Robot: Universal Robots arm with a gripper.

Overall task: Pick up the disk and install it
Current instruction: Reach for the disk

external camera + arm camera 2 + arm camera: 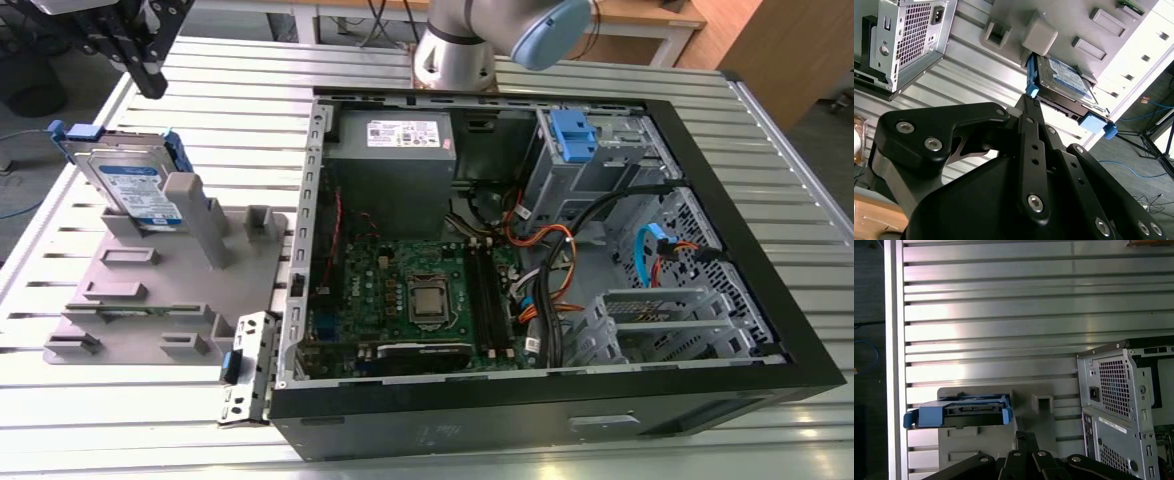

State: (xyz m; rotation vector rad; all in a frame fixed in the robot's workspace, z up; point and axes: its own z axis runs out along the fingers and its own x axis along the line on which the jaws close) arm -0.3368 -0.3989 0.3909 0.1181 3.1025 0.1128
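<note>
One claw (154,88), pinched closed and empty, hovers clear of the disk (138,190).

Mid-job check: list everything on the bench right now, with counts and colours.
disk: one, silver with blue frame, leaning in the fixture, exterior view's left
fixture: one, grey, on the table
computer case: one, black, open, exterior view's right
power supply: one, grey, inside the case
motherboard: one, green, inside the case
latch piece: one, blue, on the drive cage
table: one, silver slats, under everything
arm: one, silver and blue, beyond the case
gripper: one, black, near the disk, not touching
</note>
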